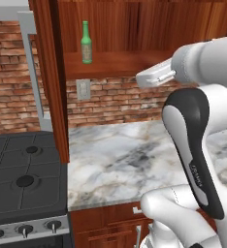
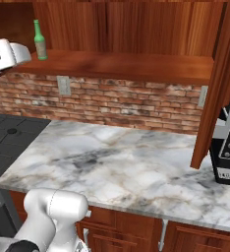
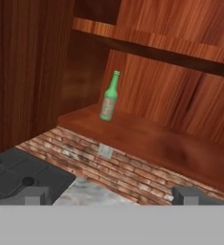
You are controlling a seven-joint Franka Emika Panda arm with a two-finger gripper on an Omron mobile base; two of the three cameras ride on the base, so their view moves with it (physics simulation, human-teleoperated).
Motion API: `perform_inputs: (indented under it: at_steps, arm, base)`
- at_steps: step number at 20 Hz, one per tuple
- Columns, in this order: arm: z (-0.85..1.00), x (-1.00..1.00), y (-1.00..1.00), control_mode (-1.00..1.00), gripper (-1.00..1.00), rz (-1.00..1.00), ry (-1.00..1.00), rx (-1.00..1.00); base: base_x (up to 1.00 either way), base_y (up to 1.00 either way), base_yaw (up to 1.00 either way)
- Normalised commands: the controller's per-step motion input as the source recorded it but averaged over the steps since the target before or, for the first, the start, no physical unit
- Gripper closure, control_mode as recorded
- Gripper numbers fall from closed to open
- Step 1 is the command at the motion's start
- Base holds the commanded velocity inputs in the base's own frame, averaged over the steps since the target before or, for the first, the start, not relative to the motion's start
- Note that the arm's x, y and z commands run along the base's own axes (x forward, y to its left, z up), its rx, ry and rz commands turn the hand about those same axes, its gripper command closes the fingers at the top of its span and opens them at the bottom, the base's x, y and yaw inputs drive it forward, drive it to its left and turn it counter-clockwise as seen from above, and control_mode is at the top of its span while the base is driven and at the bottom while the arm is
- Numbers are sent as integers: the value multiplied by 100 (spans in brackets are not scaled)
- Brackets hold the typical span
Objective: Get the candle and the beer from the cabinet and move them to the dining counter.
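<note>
Fingers [image 3: 32, 195] are spreading wide, holding nothing, while the slim green glass beer bottle [image 3: 109, 97] is standing upright on the dark reddish-brown wooden cabinet's [image 3: 162, 143] bottom shelf.

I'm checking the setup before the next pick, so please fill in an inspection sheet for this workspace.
Surface: marble worktop, bare, backed with red brick.
Job's things: beer upright at the left end of the open cabinet bottom shelf; candle nothing seen.
Clutter: nothing seen.
Grippers: gripper open, holding nothing, facing the beer from a distance.
Cables: nothing seen.
Surroundings: gas stove left of the worktop; wall outlet on the brick; black appliance at right.
</note>
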Motion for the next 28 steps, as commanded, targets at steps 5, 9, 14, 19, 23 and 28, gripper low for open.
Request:
perform_inputs:
  at_steps: [5,9,14,19,23,28]
  arm:
    - [0,36,-4,-100,-100,0,0,3]
    - [0,38,-1,-100,-100,0,0,5]
    - [1,32,1,-100,-100,0,0,4]
    - [0,32,12,-100,-100,0,0,10]
    - [0,36,20,-100,-100,0,0,14]
    - [1,40,26,-100,-100,0,0,11]
  base:
    - [0,0,0]
    - [0,0,0]
    - [0,0,0]
    - [0,0,0]
    - [0,0,0]
    - [0,0,0]
